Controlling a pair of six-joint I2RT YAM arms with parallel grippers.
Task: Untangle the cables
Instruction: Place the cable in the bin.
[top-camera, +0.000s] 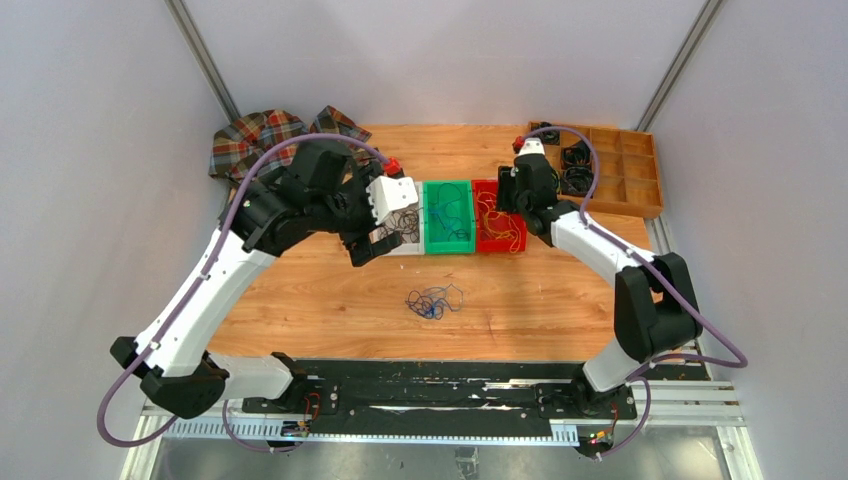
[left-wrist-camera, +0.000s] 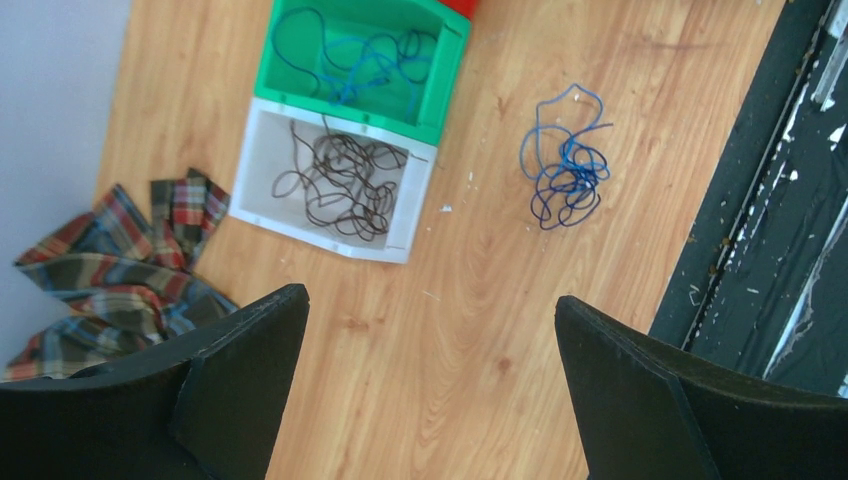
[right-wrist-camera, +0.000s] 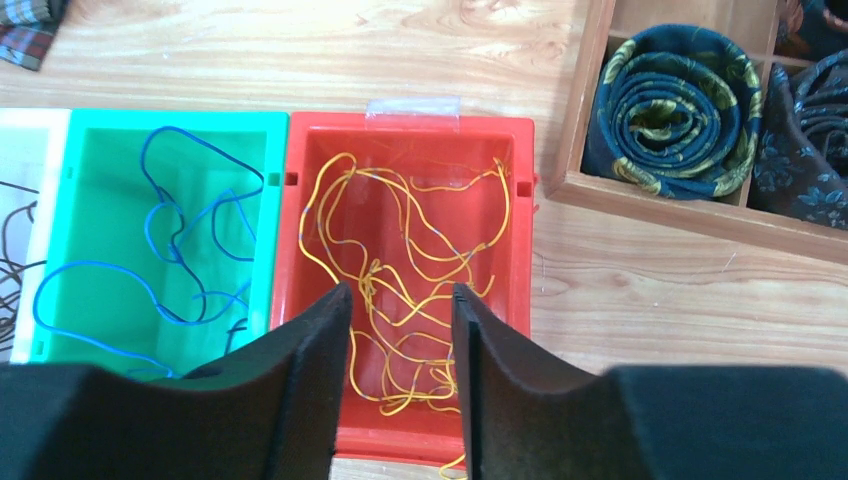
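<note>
The right jaws stand parted, gripping nothing, over the red bin (right-wrist-camera: 410, 125), where yellow cables (right-wrist-camera: 372, 268) lie in loose loops. Blue cables (left-wrist-camera: 365, 65) fill the green bin (left-wrist-camera: 445, 80) beside it, and dark cables (left-wrist-camera: 340, 180) the white bin (left-wrist-camera: 330, 243) at the row's left end. The left jaws hang wide apart above the tabletop (left-wrist-camera: 480, 330), near a small blue tangle (left-wrist-camera: 567, 180) lying alone toward the near edge. A plaid cloth (left-wrist-camera: 110, 260) sits far left, a wooden tray (right-wrist-camera: 660, 205) far right

Blue cable tangle (top-camera: 433, 300) on open tabletop (top-camera: 300, 310), free approach from above. Bin row (top-camera: 447, 248) stands behind it; wooden tray (top-camera: 625, 205) far right.
</note>
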